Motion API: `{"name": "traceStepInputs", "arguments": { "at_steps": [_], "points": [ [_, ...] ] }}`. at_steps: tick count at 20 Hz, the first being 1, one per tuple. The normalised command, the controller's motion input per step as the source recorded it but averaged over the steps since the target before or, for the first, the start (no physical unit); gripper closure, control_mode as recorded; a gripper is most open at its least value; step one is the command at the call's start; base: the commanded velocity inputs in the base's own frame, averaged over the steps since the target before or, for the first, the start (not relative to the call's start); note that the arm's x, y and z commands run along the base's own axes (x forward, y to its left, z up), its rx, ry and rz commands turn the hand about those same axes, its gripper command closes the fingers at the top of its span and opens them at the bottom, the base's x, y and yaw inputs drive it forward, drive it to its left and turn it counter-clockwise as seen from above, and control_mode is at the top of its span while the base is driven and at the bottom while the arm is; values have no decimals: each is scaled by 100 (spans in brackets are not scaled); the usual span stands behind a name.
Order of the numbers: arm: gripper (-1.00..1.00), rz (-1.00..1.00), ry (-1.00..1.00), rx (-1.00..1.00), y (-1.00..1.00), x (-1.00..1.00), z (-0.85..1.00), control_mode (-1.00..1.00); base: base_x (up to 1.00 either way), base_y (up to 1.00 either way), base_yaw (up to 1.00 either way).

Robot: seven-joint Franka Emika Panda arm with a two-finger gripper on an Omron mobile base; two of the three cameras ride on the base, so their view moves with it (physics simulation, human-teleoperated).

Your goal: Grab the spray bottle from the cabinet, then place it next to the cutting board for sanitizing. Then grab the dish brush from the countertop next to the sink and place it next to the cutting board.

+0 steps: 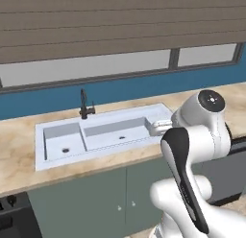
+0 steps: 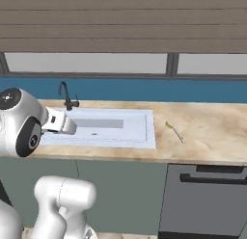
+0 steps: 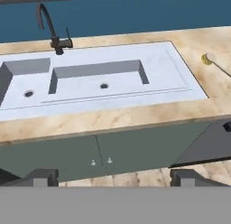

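In the hand view the two dark fingers (image 3: 45, 176) stand wide apart with nothing between them, low at six o'clock. One small dish brush (image 3: 212, 63) with a round yellow head and pale handle lies well away at two o'clock, on the beige marble-look surface (image 3: 135, 114) beside the one white double-basin sink (image 3: 90, 78) with its one slim black faucet (image 3: 52, 26).

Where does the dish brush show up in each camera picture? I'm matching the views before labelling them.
Left base view: I cannot find it; the arm covers the countertop right of the sink.
Right base view: dish brush lies on the countertop just right of the sink, head toward the wall.
Hand view: its yellow head sits at the right edge, right of the sink.
Shared landmark: the black faucet behind the sink.
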Motion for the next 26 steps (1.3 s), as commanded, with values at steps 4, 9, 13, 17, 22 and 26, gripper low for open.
{"name": "traceStepInputs", "arguments": {
  "at_steps": [4, 9, 13, 17, 22, 26],
  "points": [
    [-100, 0, 0, 0, 0, 0, 0, 100, 42, -97, 19],
    [-100, 0, 0, 0, 0, 0, 0, 100, 79, -71, 28],
    [-100, 0, 0, 0, 0, 0, 0, 100, 67, -52, 18],
    [-100, 0, 0, 0, 0, 0, 0, 100, 6, -50, 0],
    [-100, 0, 0, 0, 0, 0, 0, 100, 16, -50, 0],
    [-100, 0, 0, 0, 0, 0, 0, 100, 82, -9, 0]
  ]
}}
